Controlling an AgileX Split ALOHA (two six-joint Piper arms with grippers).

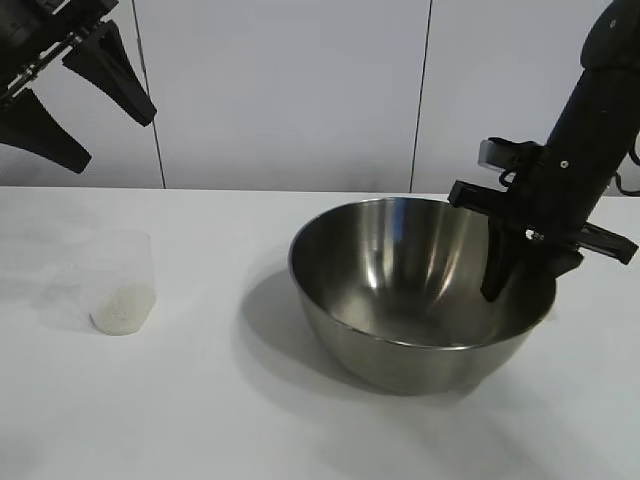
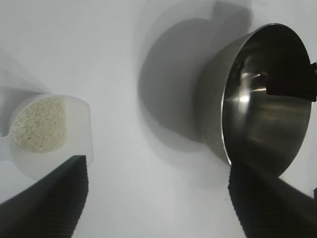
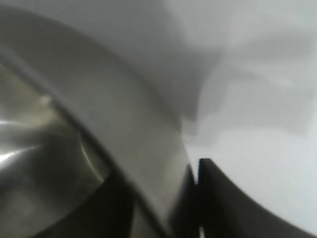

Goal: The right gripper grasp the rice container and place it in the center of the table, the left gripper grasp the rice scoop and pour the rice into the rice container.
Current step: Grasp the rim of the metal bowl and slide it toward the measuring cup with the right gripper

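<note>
I read no text, label, brand, number or sign on anything in my three views.

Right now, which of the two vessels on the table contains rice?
The rice scoop, the small clear plastic cup, holds a little heap of rice. The rice container, the large steel bowl with the right gripper at its rim, has none.
</note>
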